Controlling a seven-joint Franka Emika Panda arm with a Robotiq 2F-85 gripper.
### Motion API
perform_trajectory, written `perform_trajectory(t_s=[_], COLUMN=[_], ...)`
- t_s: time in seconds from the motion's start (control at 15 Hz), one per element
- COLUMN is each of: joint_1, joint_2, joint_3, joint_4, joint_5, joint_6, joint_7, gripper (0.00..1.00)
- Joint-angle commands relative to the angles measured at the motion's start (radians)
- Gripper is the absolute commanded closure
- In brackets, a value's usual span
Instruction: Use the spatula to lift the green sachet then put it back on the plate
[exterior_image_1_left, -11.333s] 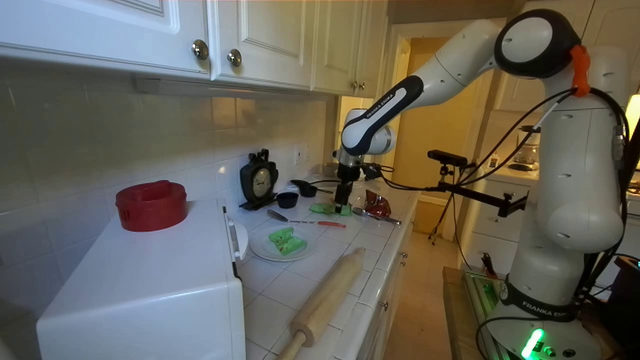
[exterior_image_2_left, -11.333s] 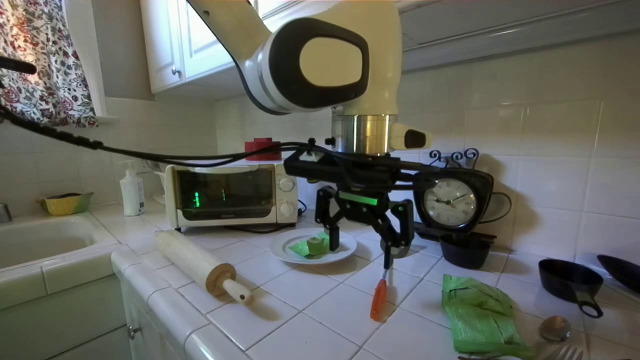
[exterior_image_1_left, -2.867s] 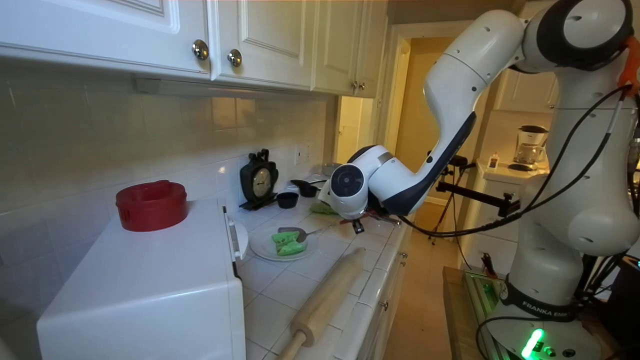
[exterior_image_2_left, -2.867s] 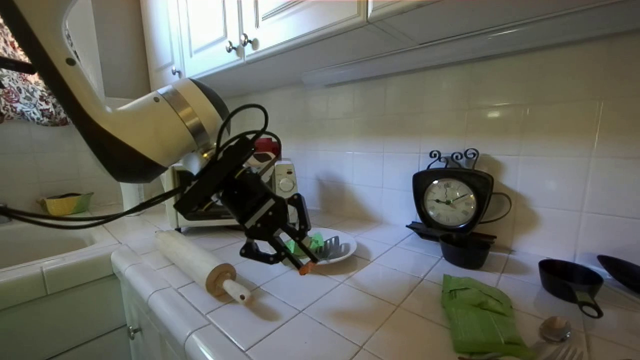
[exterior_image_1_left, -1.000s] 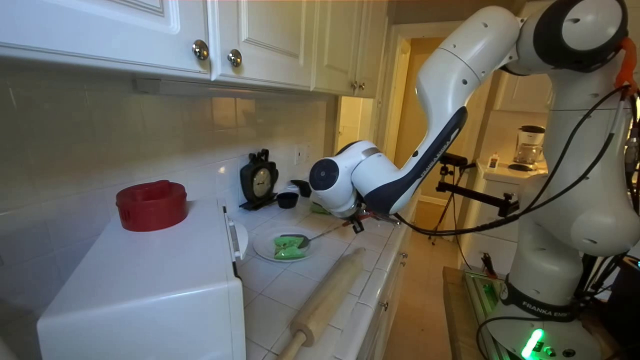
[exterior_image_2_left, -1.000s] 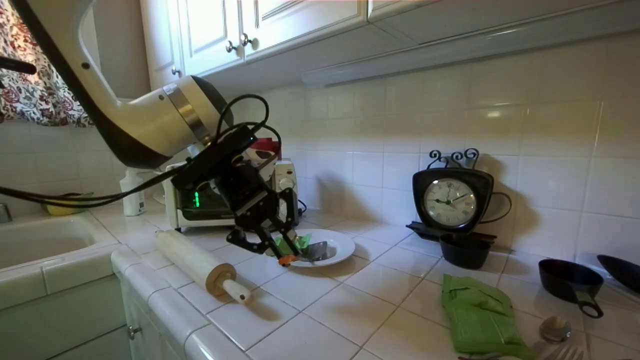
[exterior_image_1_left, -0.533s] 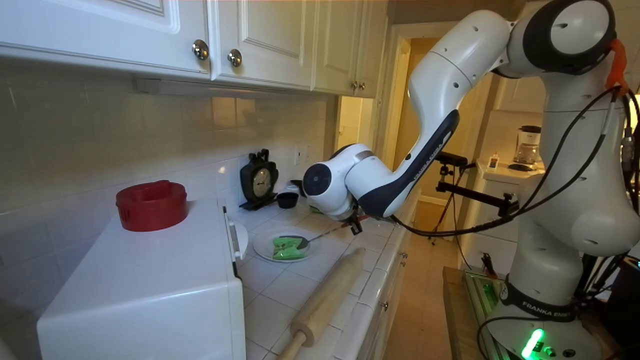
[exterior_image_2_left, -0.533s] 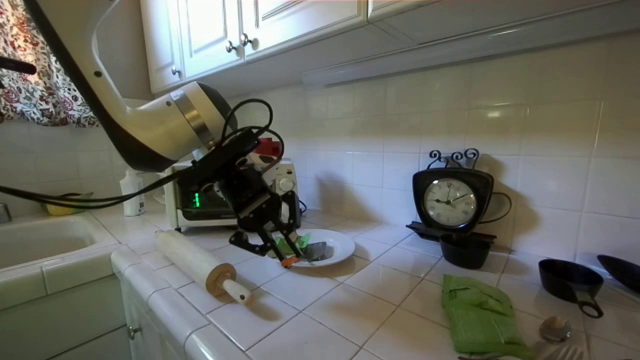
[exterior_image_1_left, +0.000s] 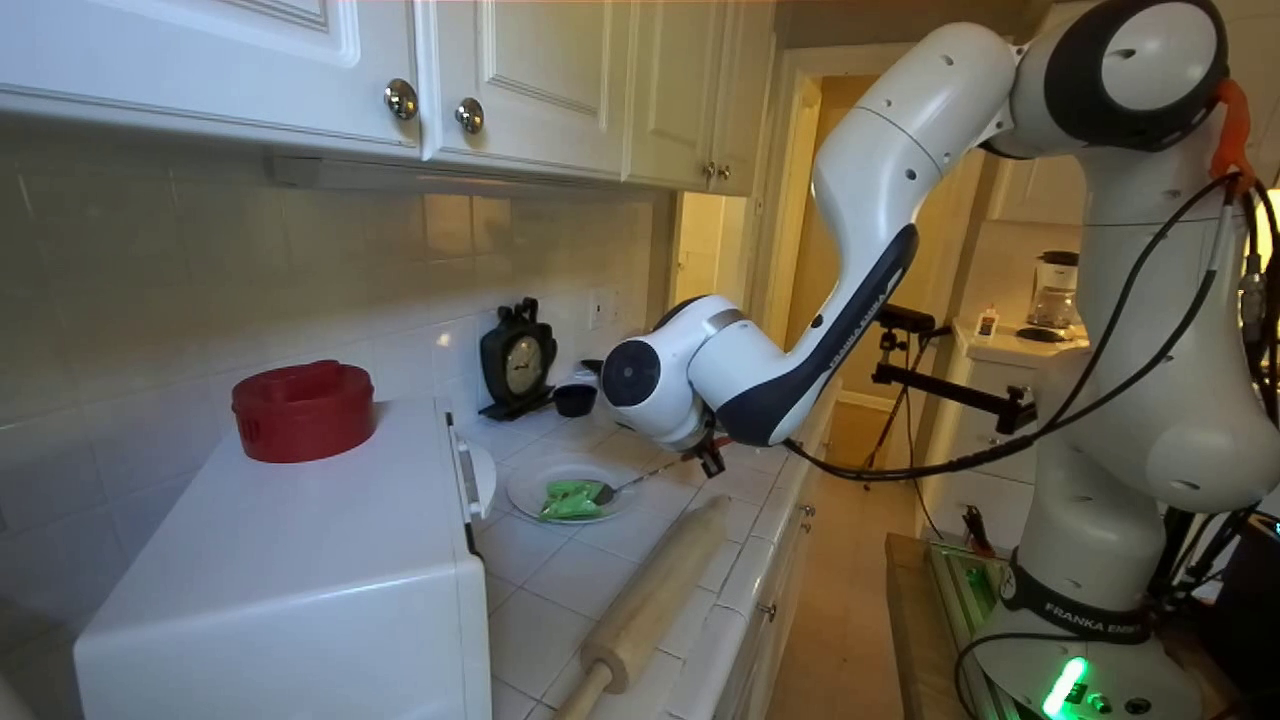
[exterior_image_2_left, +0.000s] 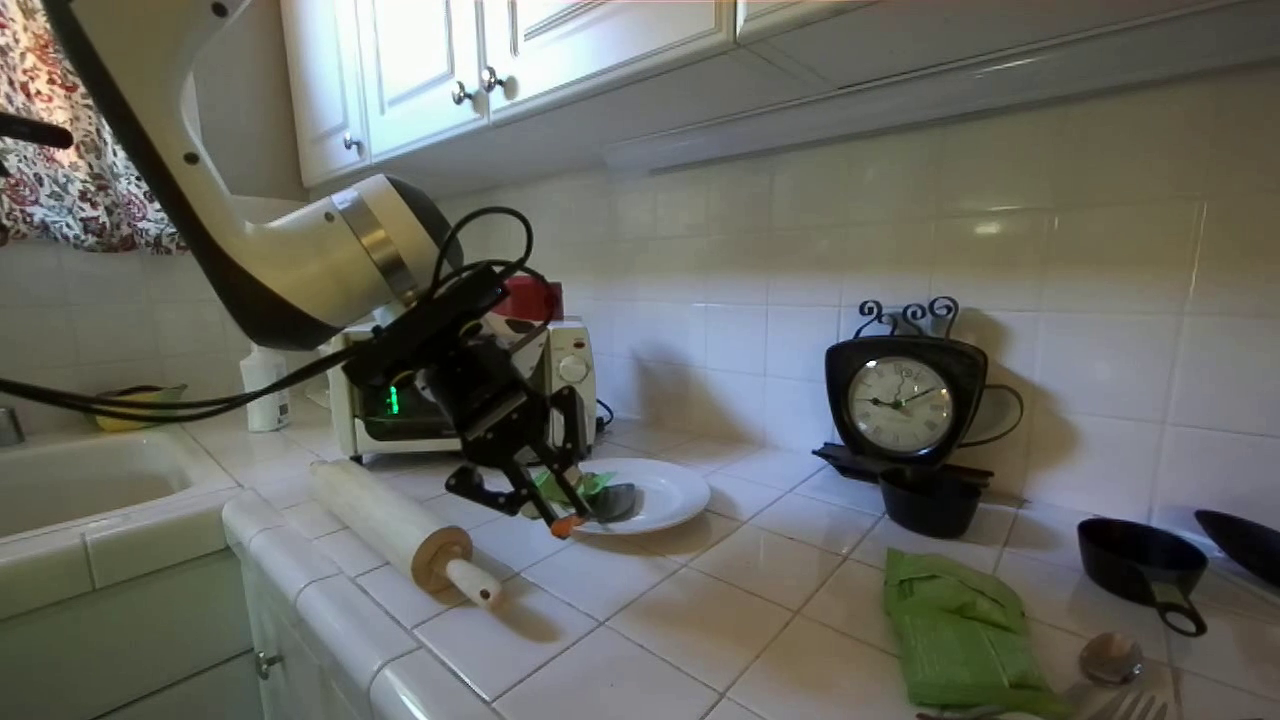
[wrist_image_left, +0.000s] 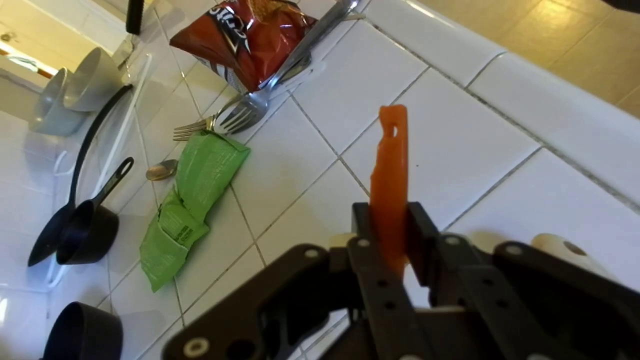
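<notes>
toward the front edge of the worktop (exterior_image_2_left: 640, 645), your gripper (wrist_image_left: 389, 217) has both fingers clamped on the orange handle of the spatula (wrist_image_left: 392, 162), so that step looks done. farther in, its blade appears to touch the green sachet (exterior_image_1_left: 570, 500), which lies on the plate (exterior_image_2_left: 680, 500) at the rim; whether the blade reaches underneath, you can't tell. lifting and setting back look undone.
</notes>
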Motion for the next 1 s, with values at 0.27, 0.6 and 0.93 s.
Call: perform_trajectory(t_s=[0.27, 0.6, 0.93], joint_1=[0.009, 0.005, 0.001], joint_2=[0.023, 0.024, 0.027], joint_3=[0.013, 0.015, 0.012], joint_4=[0.020, 0.031, 0.046], joint_5=[0.041, 0.075, 0.117], joint_6=[-0.040, -0.035, -0.029], joint_7=[-0.045, -0.086, -0.128], gripper=[0.95, 0.95, 0.95])
